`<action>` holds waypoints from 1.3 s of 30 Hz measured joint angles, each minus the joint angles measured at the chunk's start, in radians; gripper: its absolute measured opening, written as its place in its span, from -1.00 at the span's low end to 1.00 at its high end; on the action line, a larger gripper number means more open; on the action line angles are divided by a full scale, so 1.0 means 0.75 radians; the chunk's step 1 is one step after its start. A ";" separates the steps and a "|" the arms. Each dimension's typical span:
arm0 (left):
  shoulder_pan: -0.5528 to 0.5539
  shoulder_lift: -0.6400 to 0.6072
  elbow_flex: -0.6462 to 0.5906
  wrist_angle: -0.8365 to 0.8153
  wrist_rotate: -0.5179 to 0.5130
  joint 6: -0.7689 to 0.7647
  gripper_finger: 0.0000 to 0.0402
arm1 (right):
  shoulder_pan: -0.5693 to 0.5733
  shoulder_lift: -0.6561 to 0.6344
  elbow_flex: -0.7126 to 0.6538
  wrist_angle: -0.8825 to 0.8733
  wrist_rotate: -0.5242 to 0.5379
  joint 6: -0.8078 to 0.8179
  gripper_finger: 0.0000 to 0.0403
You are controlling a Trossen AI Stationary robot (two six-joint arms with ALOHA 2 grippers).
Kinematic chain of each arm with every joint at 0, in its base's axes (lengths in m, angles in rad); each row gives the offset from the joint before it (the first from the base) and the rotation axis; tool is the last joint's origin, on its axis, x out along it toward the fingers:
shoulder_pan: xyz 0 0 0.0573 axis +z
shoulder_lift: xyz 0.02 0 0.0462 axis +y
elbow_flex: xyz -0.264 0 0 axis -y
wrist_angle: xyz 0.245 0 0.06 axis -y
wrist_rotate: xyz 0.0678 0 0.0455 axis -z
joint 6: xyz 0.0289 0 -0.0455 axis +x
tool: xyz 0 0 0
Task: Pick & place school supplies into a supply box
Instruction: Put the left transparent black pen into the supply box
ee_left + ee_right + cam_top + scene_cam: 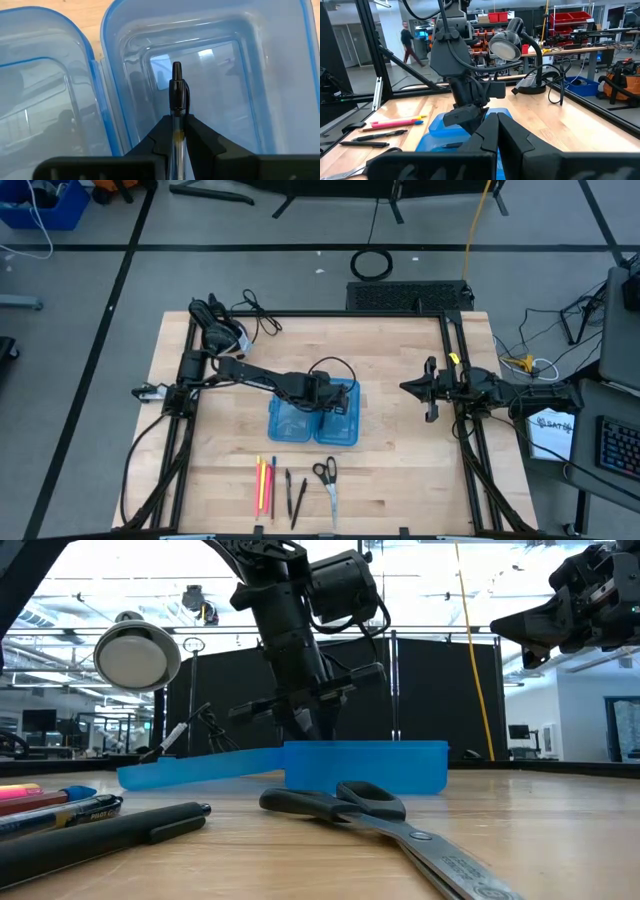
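Wooden surface (pixel 400 440): my left end effector (pixel 178 131) clamps a black-capped pen (pixel 177 92) over the blue supply box (pixel 340 430), cap pointing forward beyond my fingertips; my right end effector (pixel 430 390), closed, waits at right.

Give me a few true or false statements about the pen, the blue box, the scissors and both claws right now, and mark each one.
1. The left claw grips a black-capped pen above the open supply box. True.
2. The scissors are already in the box. False: they lie on the table in front of it.
3. The right claw holds a pencil. False: its fingers are shut on nothing, off to the side.
4. The box lid is closed. False: both halves lie open.
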 joint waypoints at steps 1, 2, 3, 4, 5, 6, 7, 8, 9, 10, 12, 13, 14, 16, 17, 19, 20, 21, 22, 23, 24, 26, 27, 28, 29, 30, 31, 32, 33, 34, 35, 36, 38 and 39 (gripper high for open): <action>0.000 0.000 0.000 -0.001 0.000 0.000 -0.75 | 0.000 0.000 0.000 0.000 0.000 0.000 -1.00; 0.000 0.000 0.000 -0.001 0.000 0.000 -0.75 | 0.000 0.000 0.001 0.000 0.000 0.000 -1.00; 0.000 0.000 0.000 -0.001 0.000 0.005 -0.75 | 0.000 0.000 0.001 0.000 0.000 0.000 -1.00; 0.000 0.000 0.000 -0.001 0.000 0.015 -0.75 | 0.000 0.000 0.001 0.000 0.000 0.000 -1.00; 0.000 0.000 0.000 -0.002 0.001 0.023 -0.75 | 0.000 0.000 0.001 0.000 0.000 0.000 -1.00; 0.000 0.000 0.000 -0.008 0.001 0.029 -0.75 | 0.000 0.000 0.001 0.000 0.000 0.000 -1.00; 0.000 0.000 0.000 -0.019 0.002 0.028 -0.75 | 0.000 0.000 0.001 0.000 0.000 0.000 -1.00; 0.000 0.000 0.000 -0.032 0.000 0.026 -0.75 | 0.000 0.000 0.001 0.000 0.000 0.000 -1.00; 0.000 0.000 0.000 -0.047 -0.002 0.023 -0.75 | 0.000 0.000 0.001 0.000 0.000 0.001 -1.00; 0.000 0.000 0.000 -0.060 -0.013 0.016 -0.75 | 0.000 0.000 0.001 0.000 -0.001 0.005 -1.00; 0.000 0.000 0.000 -0.077 -0.022 0.014 -0.75 | 0.000 0.000 0.001 0.000 -0.001 0.014 -1.00; 0.000 0.000 0.000 -0.080 -0.022 0.013 -0.75 | 0.000 0.000 0.001 0.000 -0.001 0.014 -1.00; 0.000 0.000 0.000 -0.080 -0.023 0.013 -0.75 | 0.000 0.000 0.001 0.000 -0.001 0.014 -1.00; 0.000 0.000 0.000 -0.078 -0.026 0.015 -0.75 | 0.000 0.000 0.001 0.000 0.000 0.013 -1.00; 0.000 0.000 0.000 -0.072 -0.026 0.028 -0.75 | 0.000 0.000 0.001 0.000 -0.001 0.013 -1.00; -0.001 0.000 0.000 -0.063 -0.026 0.046 -0.74 | 0.000 0.000 0.001 0.000 0.000 0.011 -1.00; -0.004 0.000 0.000 -0.063 -0.025 0.053 -0.74 | 0.000 0.000 0.001 0.000 0.000 0.011 -1.00; -0.005 0.000 0.000 -0.062 -0.025 0.067 -0.74 | 0.000 0.000 0.001 0.000 0.000 0.010 -1.00; -0.007 0.000 0.000 -0.059 -0.025 0.073 -0.74 | 0.000 0.000 0.001 0.001 0.000 0.010 -1.00; -0.008 0.000 0.000 -0.056 -0.025 0.073 -0.74 | 0.000 0.000 0.001 0.003 0.000 0.010 -1.00; -0.008 0.000 0.000 -0.054 -0.025 0.073 -0.73 | 0.000 0.000 0.001 0.009 0.000 0.010 -1.00; -0.008 0.000 0.000 -0.050 -0.025 0.080 -0.68 | 0.000 -0.001 0.001 0.018 0.000 0.010 -1.00; -0.008 0.000 0.000 -0.047 -0.024 0.084 -0.64 | 0.000 -0.001 0.001 0.020 -0.001 0.010 -1.00; -0.008 0.000 0.000 -0.046 -0.020 0.085 -0.60 | 0.000 -0.001 0.001 0.020 -0.001 0.010 -1.00; -0.008 0.000 0.000 -0.046 -0.018 0.084 -0.56 | 0.000 -0.001 0.001 0.020 0.000 0.010 -1.00; -0.008 0.000 0.000 -0.045 -0.017 0.076 -0.51 | 0.000 -0.001 0.001 0.020 0.000 0.010 -1.00; -0.008 0.000 0.000 -0.044 -0.016 0.070 -0.46 | 0.000 -0.001 0.001 0.020 -0.001 0.010 -1.00; -0.008 0.000 0.000 -0.044 -0.016 0.065 -0.41 | 0.000 -0.001 0.001 0.020 -0.001 0.010 -1.00; -0.008 0.000 0.000 -0.044 -0.016 0.063 -0.38 | 0.000 -0.001 0.001 0.020 -0.001 0.010 -1.00; -0.008 0.000 0.000 -0.042 -0.016 0.063 -0.34 | 0.000 -0.001 0.001 0.020 -0.001 0.010 -1.00; -0.008 0.000 0.000 -0.034 -0.015 0.068 -0.31 | 0.000 -0.001 0.001 0.020 -0.001 0.010 -1.00; -0.008 0.000 0.000 -0.017 -0.014 0.089 -0.29 | 0.000 -0.001 0.001 0.020 -0.001 0.010 -1.00; -0.008 -0.021 -0.001 0.014 -0.011 0.133 -0.25 | 0.000 -0.001 0.001 0.020 -0.001 0.010 -1.00; -0.008 -0.041 -0.001 0.029 -0.011 0.155 -0.24 | 0.000 -0.001 0.001 0.020 -0.001 0.010 -1.00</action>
